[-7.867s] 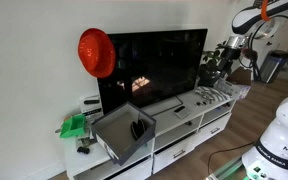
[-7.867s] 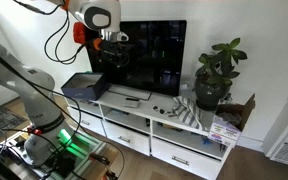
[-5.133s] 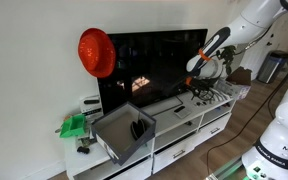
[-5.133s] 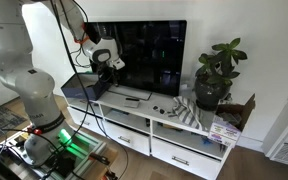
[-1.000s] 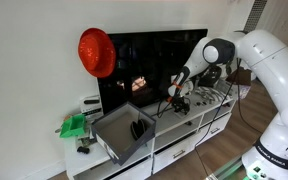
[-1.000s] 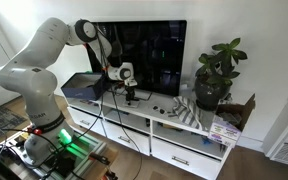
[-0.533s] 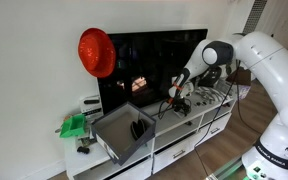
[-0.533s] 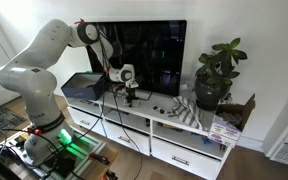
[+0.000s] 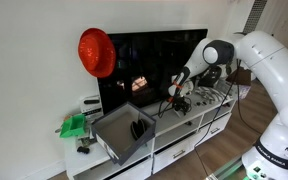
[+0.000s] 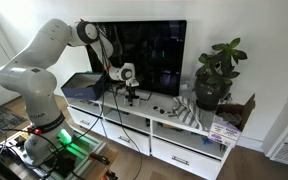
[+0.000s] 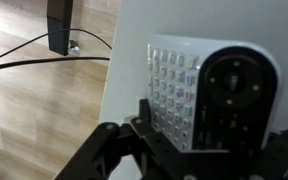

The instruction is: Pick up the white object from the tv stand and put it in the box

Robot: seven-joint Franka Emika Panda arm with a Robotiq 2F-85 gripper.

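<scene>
Arm down from high, last second near-motionless — you're parked over white object (image 11: 209,90) lying on tv stand worktop (image 11: 129,50). Pincer (image 11: 199,160) apart, straddling it, not clamped. Closing looks next — box (image 9: 116,138) waits well apart.

the white object (image 11: 209,95) looks like smooth plastic with a glossy black panel. the tv stand (image 11: 129,60) has a matt white top. the floor (image 11: 34,110) is grained wood, the tv screen (image 9: 154,60) glossy.
</scene>
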